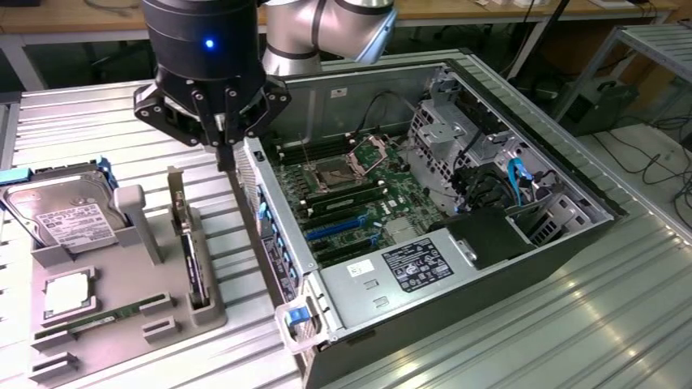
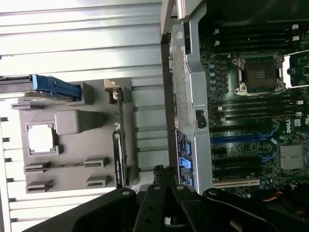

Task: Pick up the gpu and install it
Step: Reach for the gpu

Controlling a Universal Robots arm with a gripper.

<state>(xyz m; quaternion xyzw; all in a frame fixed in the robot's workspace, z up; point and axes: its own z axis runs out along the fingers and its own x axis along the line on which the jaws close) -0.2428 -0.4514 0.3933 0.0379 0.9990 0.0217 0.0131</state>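
The gpu (image 1: 190, 253) stands on its edge in a slot of the grey parts holder (image 1: 130, 324), its pale metal bracket end pointing to the back of the table. In the wrist view the gpu (image 2: 119, 150) appears as a thin strip along the holder's edge. My gripper (image 1: 225, 156) hangs above the gap between the holder and the open computer case (image 1: 562, 235), close to the case's rear wall. Its fingers are shut with nothing between them. In the wrist view the gripper (image 2: 163, 180) sits over the case's rear wall (image 2: 186, 96).
The holder also carries a hard drive (image 1: 63, 217) with blue rails, a square processor (image 1: 67, 293) and a RAM stick (image 1: 103, 318). Inside the case lie the motherboard (image 1: 357, 194), blue expansion slots (image 2: 236, 140) and a power supply (image 1: 400, 271). Ribbed metal table all around.
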